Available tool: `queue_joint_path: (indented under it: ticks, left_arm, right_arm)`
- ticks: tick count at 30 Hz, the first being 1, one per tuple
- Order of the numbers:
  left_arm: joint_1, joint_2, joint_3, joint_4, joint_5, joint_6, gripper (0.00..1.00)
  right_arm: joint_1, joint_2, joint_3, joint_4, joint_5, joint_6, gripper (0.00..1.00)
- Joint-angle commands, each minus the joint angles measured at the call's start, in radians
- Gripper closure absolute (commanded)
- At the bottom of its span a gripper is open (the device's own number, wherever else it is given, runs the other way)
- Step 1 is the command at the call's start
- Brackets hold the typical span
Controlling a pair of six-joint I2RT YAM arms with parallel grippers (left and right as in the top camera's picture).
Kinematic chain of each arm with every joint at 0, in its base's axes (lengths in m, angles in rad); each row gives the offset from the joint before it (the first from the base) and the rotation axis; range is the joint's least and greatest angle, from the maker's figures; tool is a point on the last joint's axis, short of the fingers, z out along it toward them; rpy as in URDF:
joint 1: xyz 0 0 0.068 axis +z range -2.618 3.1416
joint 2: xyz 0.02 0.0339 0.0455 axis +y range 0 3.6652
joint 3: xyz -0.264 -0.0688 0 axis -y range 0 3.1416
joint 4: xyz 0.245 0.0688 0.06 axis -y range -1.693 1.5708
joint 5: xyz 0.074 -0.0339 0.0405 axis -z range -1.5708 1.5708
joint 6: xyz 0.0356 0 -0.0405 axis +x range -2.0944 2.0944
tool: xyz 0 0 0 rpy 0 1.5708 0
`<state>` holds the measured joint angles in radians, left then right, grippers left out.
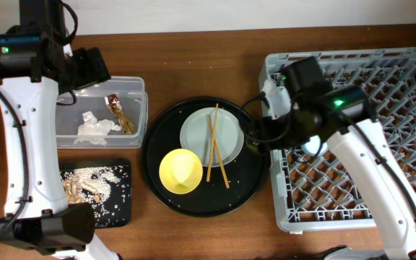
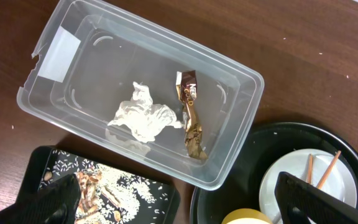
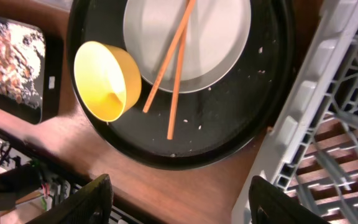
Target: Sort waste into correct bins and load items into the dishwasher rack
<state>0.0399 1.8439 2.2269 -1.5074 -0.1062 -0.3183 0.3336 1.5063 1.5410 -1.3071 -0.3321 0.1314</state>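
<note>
Across the plate [image 1: 230,133] on the tray [image 1: 248,184] lie the chopsticks [image 1: 214,144]: probably light, stiff, prone to roll; pinch both mid-length. Your right pincer [image 3: 180,183] and left pincer [image 2: 178,180] gape wide, empty.

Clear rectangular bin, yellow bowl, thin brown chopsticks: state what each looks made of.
Clear rectangular bin: glossy transparent plastic; the brown table shows through its walls. Yellow bowl: probably smooth plastic, even colour with a soft sheen, though glazed ceramic is possible. Thin brown chopsticks: apparently wood or bamboo, matte orange-brown, no shine.
</note>
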Motion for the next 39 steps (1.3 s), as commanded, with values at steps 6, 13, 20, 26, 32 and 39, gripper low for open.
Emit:
queue_joint_path:
  ticks: [6,13,20,26,32,39]
  left_arm:
    - [0.003,0.002,-0.001,-0.001,-0.014,-0.007,0.00]
    - [0.003,0.002,-0.001,-0.001,-0.014,-0.007,0.00]
    - [0.003,0.002,-0.001,-0.001,-0.014,-0.007,0.00]
    - [0.003,0.002,-0.001,-0.001,-0.014,-0.007,0.00]
    - [0.003,0.002,-0.001,-0.001,-0.014,-0.007,0.00]
    - [0.003,0.002,-0.001,-0.001,-0.014,-0.007,0.00]
  right_arm:
    - [0.125,0.059,-0.003,0.041,0.109,0.114,0.31]
    - [0.202,0.127,-0.089,0.193,0.105,0.167,0.36]
    - [0.315,0.208,-0.148,0.459,0.267,0.323,0.47]
    - [0.322,0.381,-0.148,0.552,0.266,0.383,0.51]
    - [0.322,0.433,-0.151,0.573,0.266,0.442,0.58]
    - [0.322,0.433,-0.173,0.564,0.266,0.487,0.70]
